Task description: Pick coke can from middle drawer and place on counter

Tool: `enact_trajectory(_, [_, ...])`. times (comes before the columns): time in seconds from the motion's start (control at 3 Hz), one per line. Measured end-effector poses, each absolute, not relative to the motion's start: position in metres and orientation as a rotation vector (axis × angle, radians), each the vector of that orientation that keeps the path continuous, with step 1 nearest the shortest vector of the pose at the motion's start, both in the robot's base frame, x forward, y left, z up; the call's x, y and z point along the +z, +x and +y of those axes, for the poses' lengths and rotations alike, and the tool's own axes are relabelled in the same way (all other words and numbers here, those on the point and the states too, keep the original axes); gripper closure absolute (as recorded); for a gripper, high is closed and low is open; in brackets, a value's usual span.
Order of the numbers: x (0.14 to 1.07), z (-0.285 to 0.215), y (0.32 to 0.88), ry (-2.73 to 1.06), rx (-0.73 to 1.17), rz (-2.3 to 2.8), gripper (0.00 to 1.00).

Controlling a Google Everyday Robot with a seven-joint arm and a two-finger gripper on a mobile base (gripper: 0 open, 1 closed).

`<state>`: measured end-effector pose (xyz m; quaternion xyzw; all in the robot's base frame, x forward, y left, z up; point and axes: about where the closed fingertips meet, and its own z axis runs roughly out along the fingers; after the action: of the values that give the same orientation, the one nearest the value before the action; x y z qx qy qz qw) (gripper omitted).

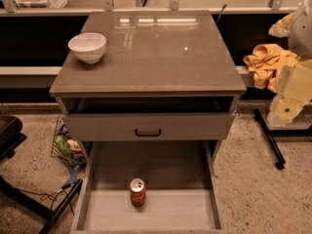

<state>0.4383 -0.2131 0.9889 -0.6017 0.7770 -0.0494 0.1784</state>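
The coke can point(137, 191), small and red-orange with a silver top, stands upright on the pale floor of the pulled-out middle drawer point(151, 213), near its centre. The counter point(156, 52) is the glossy grey-brown top of the cabinet, and it reflects lights. My gripper point(288, 104) is the cream-coloured part at the right edge of the view. It hangs beside the cabinet's right side, higher than the counter, well away from the can and holding nothing that I can see.
A white bowl point(87, 47) sits on the counter's left rear. A closed drawer front with a black handle point(147, 132) sits above the open drawer. Yellow cloth point(267, 62) lies on the right ledge. A wire basket point(66, 147) and black chair legs point(29, 199) stand at the left, and a black bar point(269, 138) lies on the floor at the right.
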Motion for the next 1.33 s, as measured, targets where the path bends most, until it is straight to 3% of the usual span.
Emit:
enact_trajectory(0.33, [0.989, -0.213, 0.438, -1.702, -0.14, 2.198, 0.0])
enact_trajectory(1.33, [0.872, -0.233, 0.435, -1.484, 0.217, 1.955, 0.0])
